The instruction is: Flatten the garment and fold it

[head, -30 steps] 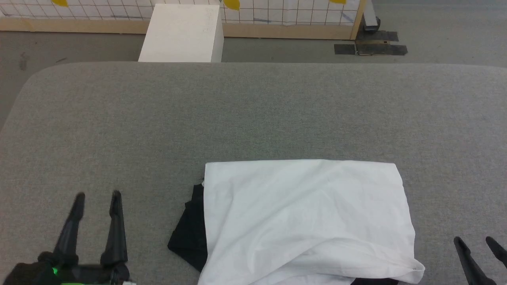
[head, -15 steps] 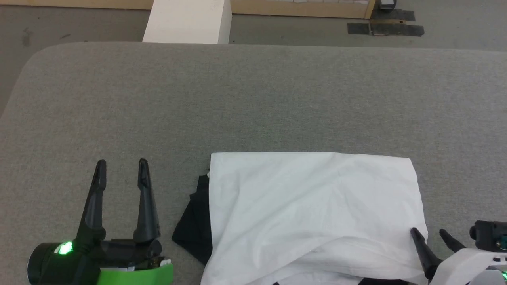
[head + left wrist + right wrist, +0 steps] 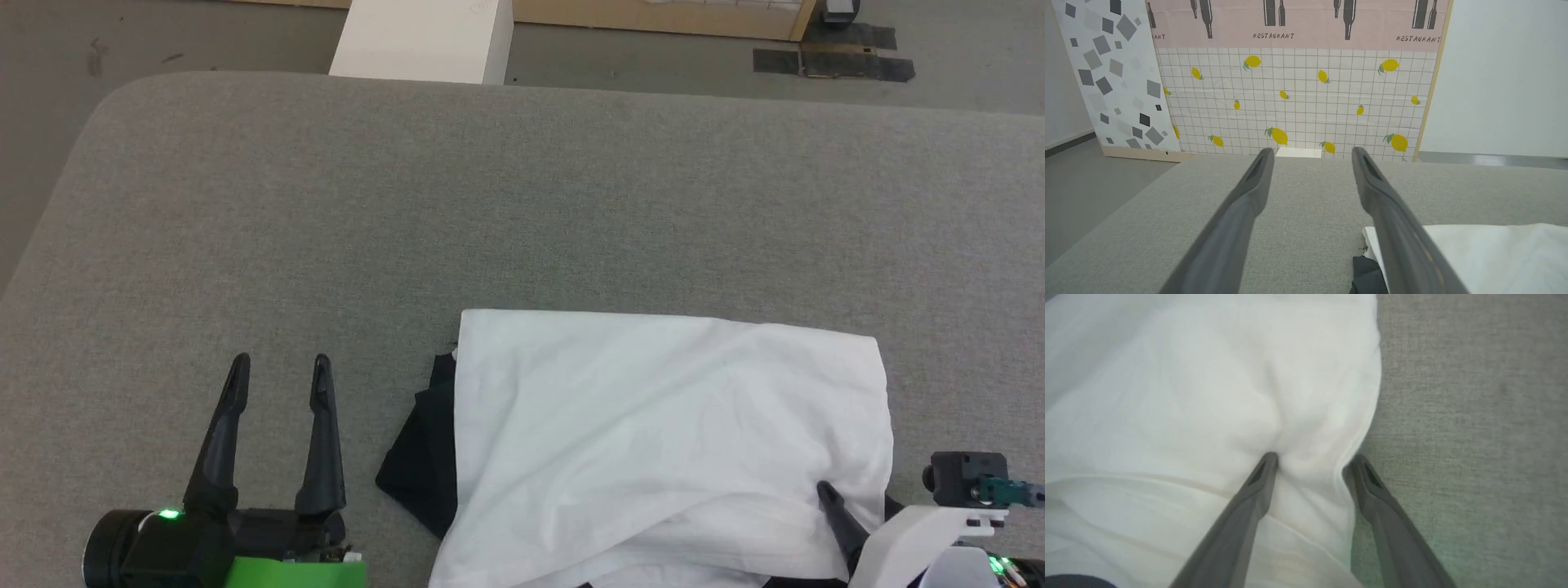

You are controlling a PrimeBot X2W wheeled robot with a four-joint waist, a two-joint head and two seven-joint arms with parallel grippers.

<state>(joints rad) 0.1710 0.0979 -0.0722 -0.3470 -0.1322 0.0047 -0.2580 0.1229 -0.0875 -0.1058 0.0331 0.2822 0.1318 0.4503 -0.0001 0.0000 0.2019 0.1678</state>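
Right gripper point(image 3: 1313, 459): fingers spread, astride the garment's point(image 3: 653, 425) right edge. The inner finger point(image 3: 1257, 477) presses a dimple into the white cloth and the outer finger point(image 3: 1367, 477) sits at the hem, on the grey surface point(image 3: 490, 204). A ridge of cloth lies between them, not pinched. In the head view one dark finger shows on the cloth near the garment's near-right corner, with the pale forearm point(image 3: 906, 547) behind it.

Left gripper point(image 3: 280, 361): fingers spread, nothing between them. It is high over the surface near the near edge, left of the garment and apart from it. The fingers point toward the far edge.

The garment lies folded at the surface's near edge, right of the middle, white side up. Its far edge is straight, roughly parallel to the surface's far edge, and its left edge is straight too. A black sleeve point(image 3: 416, 465) sticks out from under the left edge, between the white cloth and the left gripper. The near part is rumpled, with a loose fold running across. Its nearest edge is cut off by the frame.

A wide stretch of grey surface runs from the garment's far edge to the surface's far edge, and from the left gripper out to the rounded far-left corner. A narrower strip lies right of the garment.

Past the far edge are the floor point(image 3: 49, 122), a white box point(image 3: 424, 41) and black tape patches point(image 3: 833, 64). A lemon-print wall panel point(image 3: 1310, 90) stands behind.
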